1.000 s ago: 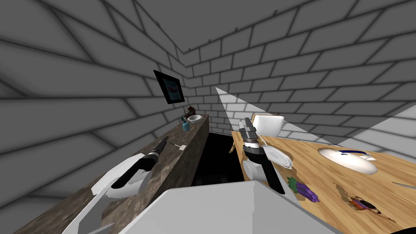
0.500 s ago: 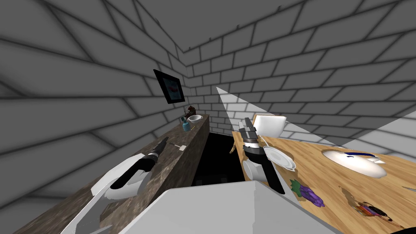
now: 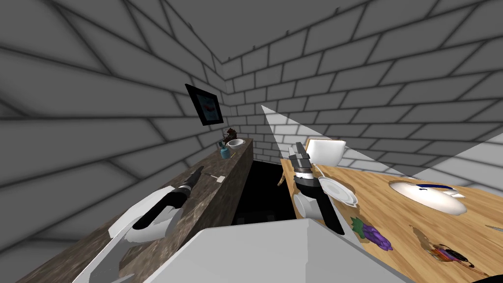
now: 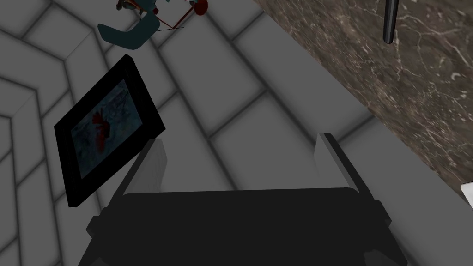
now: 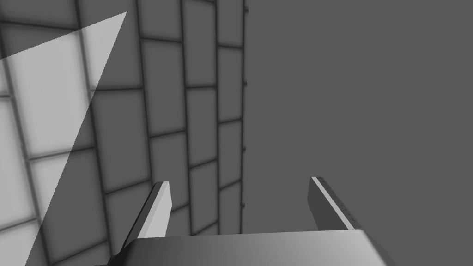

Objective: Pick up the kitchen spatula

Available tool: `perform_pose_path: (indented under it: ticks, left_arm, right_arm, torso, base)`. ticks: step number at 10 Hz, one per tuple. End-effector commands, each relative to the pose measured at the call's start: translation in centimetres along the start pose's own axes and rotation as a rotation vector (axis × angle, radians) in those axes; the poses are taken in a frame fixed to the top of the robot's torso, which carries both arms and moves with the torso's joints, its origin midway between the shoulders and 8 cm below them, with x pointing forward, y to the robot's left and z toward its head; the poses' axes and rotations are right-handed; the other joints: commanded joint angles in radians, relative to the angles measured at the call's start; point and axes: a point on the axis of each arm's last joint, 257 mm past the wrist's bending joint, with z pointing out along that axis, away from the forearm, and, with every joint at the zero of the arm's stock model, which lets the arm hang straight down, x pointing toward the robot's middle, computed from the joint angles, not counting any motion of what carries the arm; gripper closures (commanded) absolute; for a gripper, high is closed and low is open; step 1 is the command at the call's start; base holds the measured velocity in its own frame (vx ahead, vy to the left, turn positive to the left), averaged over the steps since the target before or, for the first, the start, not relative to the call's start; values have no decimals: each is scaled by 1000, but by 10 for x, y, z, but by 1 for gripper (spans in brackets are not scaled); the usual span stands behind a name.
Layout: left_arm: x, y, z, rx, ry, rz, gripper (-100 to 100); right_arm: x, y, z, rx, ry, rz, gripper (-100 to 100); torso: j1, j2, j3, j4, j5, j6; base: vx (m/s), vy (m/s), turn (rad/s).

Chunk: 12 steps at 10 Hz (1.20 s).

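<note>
The spatula [image 3: 216, 176], a thin dark handle with a small white blade, lies flat on the brown marbled counter [image 3: 206, 209] near its front edge. My left gripper [image 3: 198, 170] hovers low over the counter just to the wall side of the handle, apart from it. In the left wrist view its fingers [image 4: 152, 166] stand wide open with nothing between them, pointing along the wall. A white corner [image 4: 466, 191] shows beside them on the counter. My right gripper [image 3: 298, 148] is raised over the wooden table's near corner, open [image 5: 238, 182] and empty.
Farther along the counter stand a teal bottle [image 3: 225, 153] and a white bowl [image 3: 236, 143]. A framed picture [image 3: 205, 104] hangs on the wall. A black gap [image 3: 260, 191] separates the counter from the table [image 3: 393, 221], which bears plates [image 3: 339, 190] and grapes [image 3: 373, 237].
My head view has shifted a little, sliding the table's things slightly right. Both arms and the spatula stay where they were.
</note>
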Motion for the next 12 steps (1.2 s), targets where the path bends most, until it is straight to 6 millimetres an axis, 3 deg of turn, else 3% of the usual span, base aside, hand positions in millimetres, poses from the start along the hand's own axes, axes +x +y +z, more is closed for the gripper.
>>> perform_pose_path:
  ticks: [1, 12]
  left_arm:
    - [1, 8, -1, -32, 13, 2, -100]
    - [18, 80, -32, -311, 130, 20, -100]
  right_arm:
    - [0, 0, 0, 0, 0, 0, 0]
    - [0, 0, 0, 0, 0, 0, 0]
  torso:
    - [0, 0, 0, 0, 0, 0]
    - [0, -3, -2, -1, 0, 0]
  base:
    - [54, -3, -35]
    - [64, -4, -29]
